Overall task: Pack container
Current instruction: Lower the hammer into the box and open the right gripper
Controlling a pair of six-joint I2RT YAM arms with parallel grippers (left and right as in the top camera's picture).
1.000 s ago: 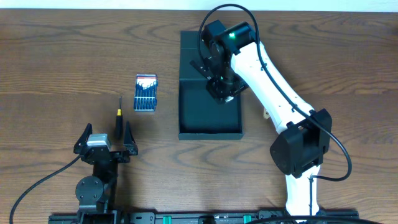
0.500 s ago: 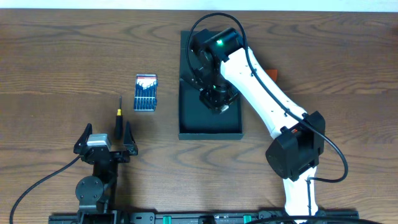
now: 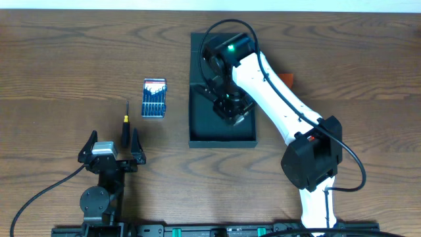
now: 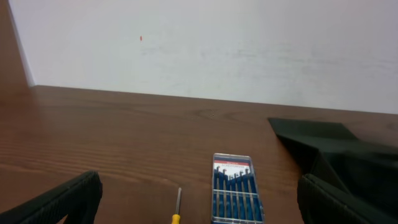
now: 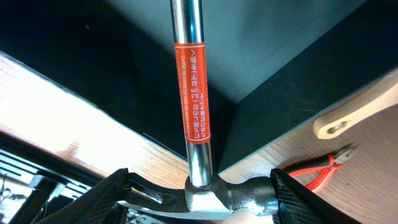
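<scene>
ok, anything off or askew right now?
Nothing stands out. The container sits square and open, the right claw holds the hammer by its head over it, and the screwdriver and blue case lie neatly apart.

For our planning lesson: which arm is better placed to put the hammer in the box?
Right. The right gripper holds the hammer over the open box; the left gripper sits open, away by the screwdriver.
</scene>
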